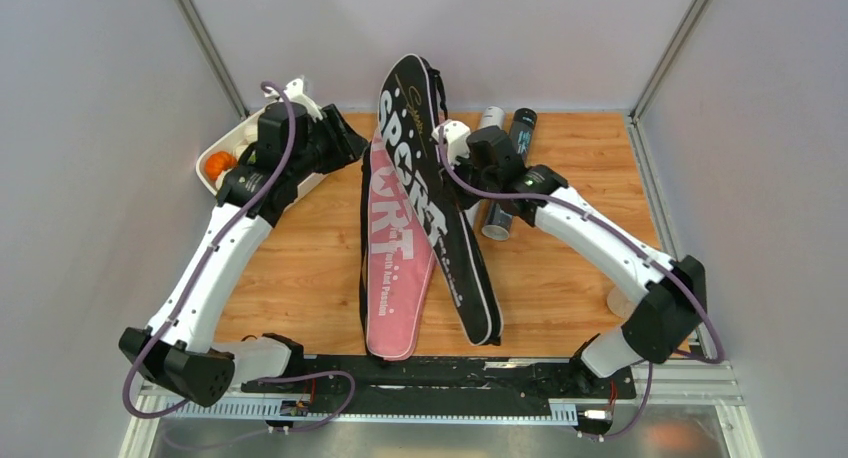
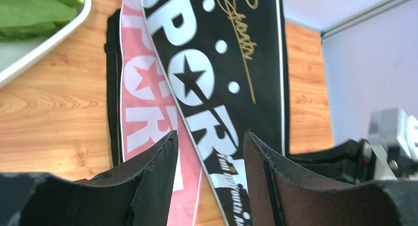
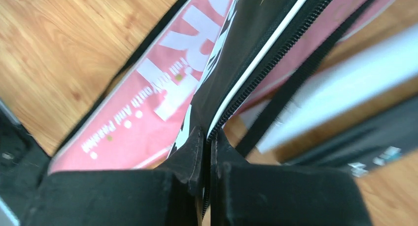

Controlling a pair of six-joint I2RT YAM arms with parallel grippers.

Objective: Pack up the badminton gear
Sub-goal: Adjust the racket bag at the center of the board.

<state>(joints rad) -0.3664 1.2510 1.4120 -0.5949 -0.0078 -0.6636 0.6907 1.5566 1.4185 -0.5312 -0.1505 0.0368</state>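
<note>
A black "SPORT" cover [image 1: 432, 193] lies slanted across a pink "SPORT" cover [image 1: 393, 278] in the middle of the table. My right gripper [image 3: 208, 134] is shut on the black cover's [image 3: 256, 23] zippered edge, with the pink cover [image 3: 148, 102] underneath. My left gripper [image 2: 209, 142] hovers open just left of the covers, with nothing between its fingers. Below it I see the black cover [image 2: 222, 63] and the pink cover [image 2: 143, 97]. Black and white tubes [image 1: 505, 163] lie behind the right arm. No racket or shuttlecock is in view.
A white dish [image 1: 222, 143] with greens and an orange vegetable sits at the back left, close to the left arm; its rim [image 2: 44, 43] shows in the left wrist view. A small white bottle [image 1: 618, 303] stands by the right arm's elbow. Grey walls enclose the table.
</note>
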